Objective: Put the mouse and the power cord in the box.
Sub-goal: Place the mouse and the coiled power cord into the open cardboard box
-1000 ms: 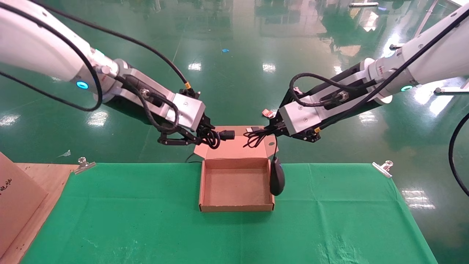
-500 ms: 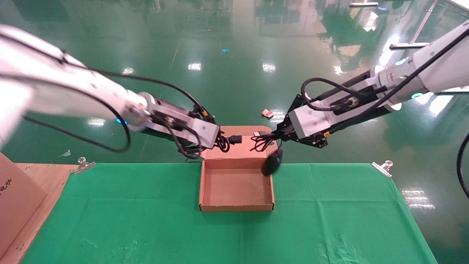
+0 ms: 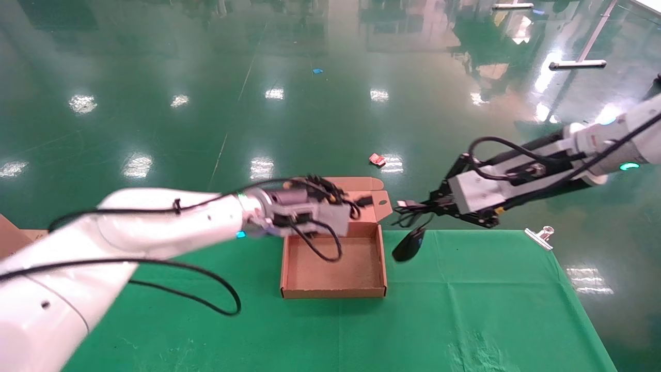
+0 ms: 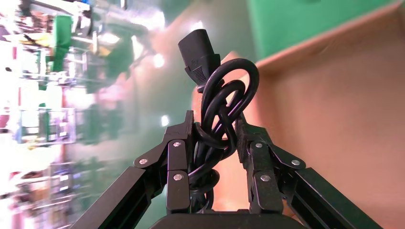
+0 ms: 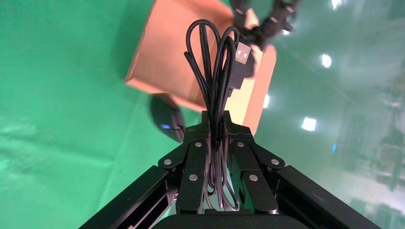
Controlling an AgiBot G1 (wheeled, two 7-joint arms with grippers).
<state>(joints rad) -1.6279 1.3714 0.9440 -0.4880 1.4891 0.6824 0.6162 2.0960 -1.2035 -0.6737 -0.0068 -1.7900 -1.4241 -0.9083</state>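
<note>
The open brown box (image 3: 292,268) sits on the green cloth, lid folded back. My left gripper (image 3: 352,205) hovers over its back edge, shut on the power cord (image 4: 220,107), a thick black coil with its plug (image 4: 198,58) sticking out beyond the fingers. In the left wrist view the box floor (image 4: 334,124) lies just beyond the cord. My right gripper (image 3: 421,207) is to the right of the box, shut on the bundled thin cable (image 5: 215,71) of the mouse (image 3: 408,245). The mouse (image 5: 167,117) dangles below it above the cloth, just outside the box's right wall (image 3: 384,258).
A metal clip (image 3: 539,235) pins the cloth (image 3: 465,310) at the far right corner. My left arm's cable loops low over the cloth (image 3: 206,289) left of the box. A red scrap (image 3: 377,159) lies on the floor beyond the table. A cardboard box (image 3: 8,235) shows at the left edge.
My left arm has swung down and rightward, bringing the power cord over the box's back edge. The right gripper has drawn away to the right, and the mouse has swung outside the box's right wall.
</note>
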